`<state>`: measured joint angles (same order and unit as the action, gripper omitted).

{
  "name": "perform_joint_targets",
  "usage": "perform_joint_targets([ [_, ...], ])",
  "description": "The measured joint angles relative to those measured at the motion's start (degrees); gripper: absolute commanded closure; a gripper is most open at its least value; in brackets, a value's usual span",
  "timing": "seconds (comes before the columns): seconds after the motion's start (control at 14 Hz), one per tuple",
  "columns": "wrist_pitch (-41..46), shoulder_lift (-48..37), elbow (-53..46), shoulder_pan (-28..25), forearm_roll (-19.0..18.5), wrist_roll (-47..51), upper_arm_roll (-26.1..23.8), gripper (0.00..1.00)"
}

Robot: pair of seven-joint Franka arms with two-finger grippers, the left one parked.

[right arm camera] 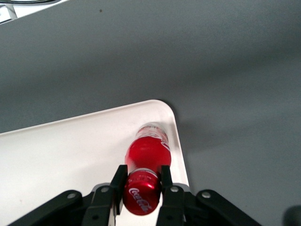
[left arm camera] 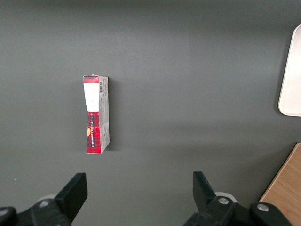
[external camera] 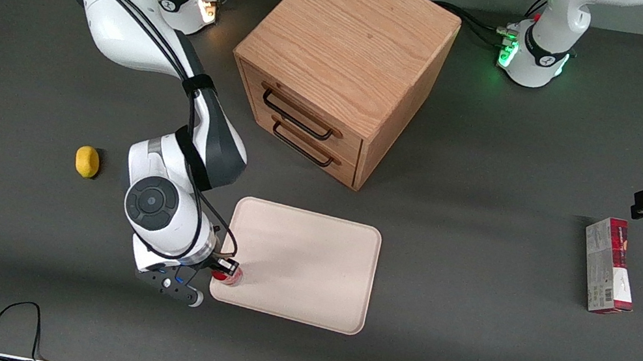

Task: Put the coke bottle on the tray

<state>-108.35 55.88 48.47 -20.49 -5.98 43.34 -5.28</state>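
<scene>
The coke bottle (right arm camera: 146, 155) is small and red with a red cap and white script. It stands upright on a corner of the cream tray (right arm camera: 61, 150), close to the rim. My right gripper (right arm camera: 142, 181) is opening around the coke bottle's cap, one black finger on each side. In the front view the gripper (external camera: 225, 267) is over the tray's (external camera: 307, 264) corner nearest the camera, at the working arm's end, and only a bit of the bottle (external camera: 228, 276) shows below the wrist.
A wooden drawer box (external camera: 342, 65) stands farther from the camera than the tray. A yellow lemon-like lump (external camera: 87, 161) lies beside the working arm. A red-and-grey carton (external camera: 609, 265) lies toward the parked arm's end, also in the left wrist view (left arm camera: 96, 114).
</scene>
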Motion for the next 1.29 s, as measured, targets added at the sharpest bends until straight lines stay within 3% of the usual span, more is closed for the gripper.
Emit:
perform_joint_targets([
  [1.29,0.22,-0.03,-1.34,0.00,-0.02,0.98,0.03,0.00],
])
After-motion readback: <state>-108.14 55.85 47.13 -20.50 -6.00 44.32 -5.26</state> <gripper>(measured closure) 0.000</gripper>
